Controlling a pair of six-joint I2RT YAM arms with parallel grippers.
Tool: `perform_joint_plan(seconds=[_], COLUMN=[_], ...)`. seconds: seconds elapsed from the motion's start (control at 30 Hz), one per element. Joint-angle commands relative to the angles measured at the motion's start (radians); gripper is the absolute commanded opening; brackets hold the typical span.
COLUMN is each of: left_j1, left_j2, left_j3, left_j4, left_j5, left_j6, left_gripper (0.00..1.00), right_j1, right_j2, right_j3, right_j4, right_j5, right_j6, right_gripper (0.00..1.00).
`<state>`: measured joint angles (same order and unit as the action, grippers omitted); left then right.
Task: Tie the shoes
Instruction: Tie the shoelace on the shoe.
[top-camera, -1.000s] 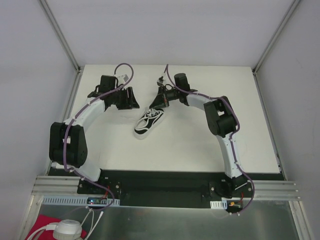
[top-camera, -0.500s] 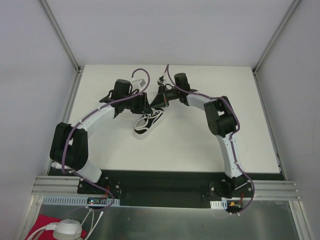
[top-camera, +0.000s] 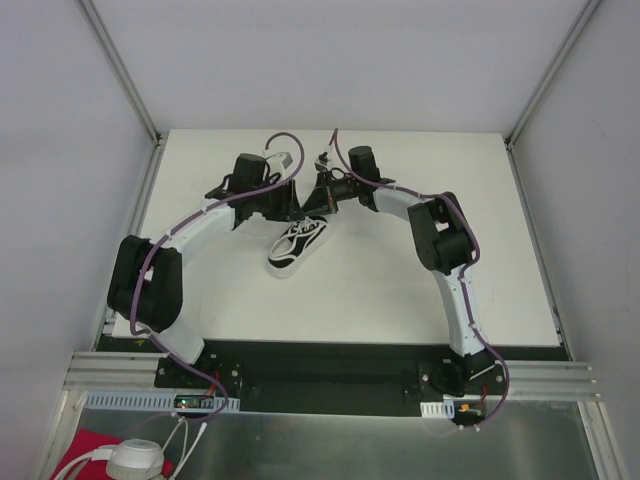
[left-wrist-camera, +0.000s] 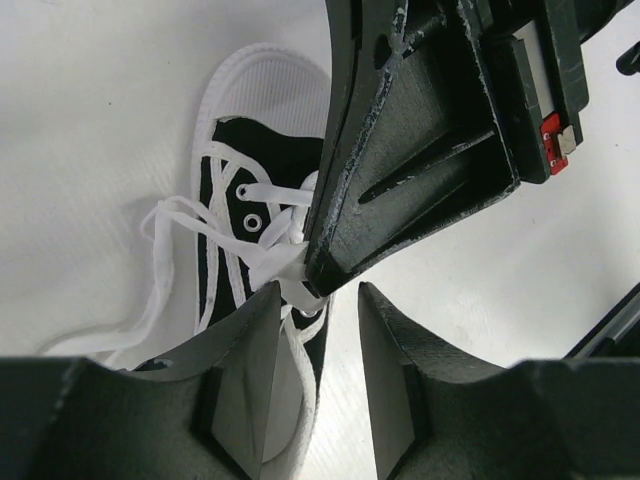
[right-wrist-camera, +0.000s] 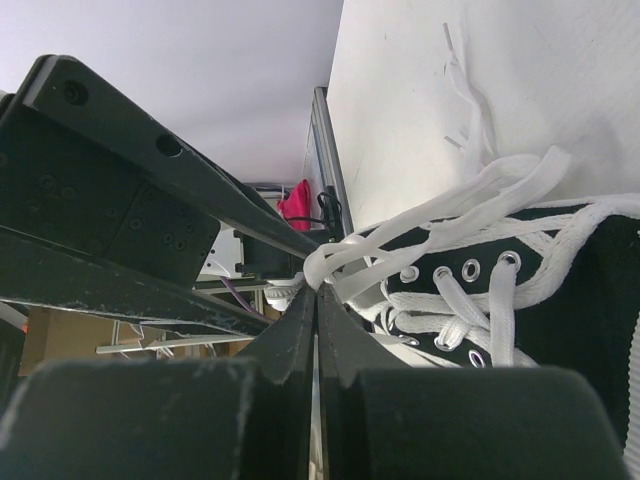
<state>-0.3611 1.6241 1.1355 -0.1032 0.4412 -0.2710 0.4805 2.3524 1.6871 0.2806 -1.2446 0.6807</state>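
Note:
The black sneaker (top-camera: 297, 245) with a white sole sits upright mid-table, toe toward the arms. My right gripper (top-camera: 318, 203) is shut on a bunch of white lace (right-wrist-camera: 335, 260) lifted above the eyelets of the shoe (right-wrist-camera: 570, 330). My left gripper (top-camera: 298, 205) sits right beside it, to the left. In the left wrist view, the left gripper (left-wrist-camera: 320, 295) stands open just under the right gripper's fingertips (left-wrist-camera: 318, 265). A lace strand (left-wrist-camera: 290, 340) runs down between its jaws, along the left finger. Loose laces (left-wrist-camera: 160, 245) trail beside the shoe (left-wrist-camera: 265, 155).
The white table (top-camera: 400, 280) is boxed in by white walls with metal rails at its left and right edges. A loose lace end (right-wrist-camera: 465, 90) lies on the table. A red cloth (top-camera: 85, 445) and a white object (top-camera: 135, 460) sit below the near edge.
The left arm swung right, from apart on the left to right against the right gripper over the shoe, and its jaws narrowed. The right gripper held still, shut on the lace.

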Motion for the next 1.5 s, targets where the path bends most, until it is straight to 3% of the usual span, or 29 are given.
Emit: perform_joint_plan(seconds=[0.0,0.43,0.7,1.03,1.13,1.2,1.37,1.47], left_j1=[-0.012,-0.013,0.011,0.074,0.074,0.074,0.06,0.053], left_j2=[0.013,0.033,0.055,0.207,0.197,0.121,-0.049,-0.073], left_j3=[0.044,0.055,0.226,0.336,0.326,0.279,0.144,0.092], left_j4=[0.005,-0.009,-0.137,-0.141,-0.128,-0.128,-0.147,-0.168], left_j5=[-0.013,-0.001,0.215,0.589,0.585,0.468,0.205,0.114], left_j6=[0.032,0.033,-0.068,-0.307,-0.298,-0.255,-0.062,0.022], left_gripper=[0.35,0.0,0.0,0.0,0.0,0.0,0.41,0.49], right_j1=[-0.006,-0.008,-0.008,-0.006,-0.006,-0.006,-0.005,-0.006], right_j2=[-0.004,-0.002,0.007,0.008,0.01,0.01,0.002,0.002], right_j3=[0.037,0.037,0.034,0.014,0.01,0.008,0.0,0.003], right_j4=[0.037,0.039,0.038,0.038,0.038,0.038,0.038,0.038], right_j5=[-0.013,-0.007,0.007,0.016,0.017,0.017,0.016,0.016], right_j6=[0.02,0.025,0.019,0.006,0.005,0.003,0.002,0.0], right_gripper=[0.01,0.01,0.01,0.01,0.01,0.01,0.01,0.01])
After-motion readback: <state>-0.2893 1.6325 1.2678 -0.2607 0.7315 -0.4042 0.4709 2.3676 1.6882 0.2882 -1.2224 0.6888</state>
